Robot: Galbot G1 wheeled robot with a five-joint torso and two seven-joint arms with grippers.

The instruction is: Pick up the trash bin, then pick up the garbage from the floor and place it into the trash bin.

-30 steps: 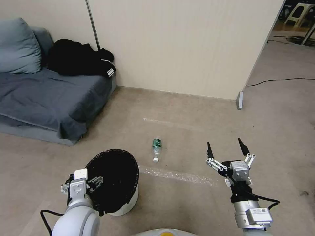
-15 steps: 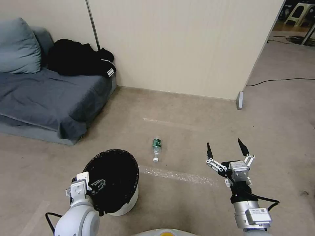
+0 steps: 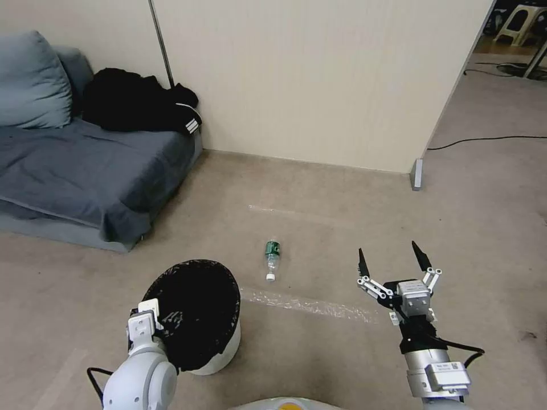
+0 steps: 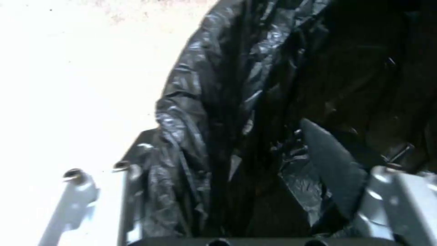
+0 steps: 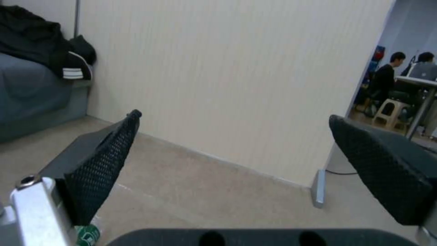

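Left tool [image 3: 162, 316] straddles the near rim of the trash bin [image 3: 222, 347] on the floor, not clenched yet; it's deep enough, keep squeezing, right tool [image 3: 392, 263] idles spread beside the bottle [image 3: 272, 259].

Left gripper [image 3: 162, 319] fingers straddle the trash bin [image 3: 219, 353] rim at lower left; contact with the liner is indiscernible.
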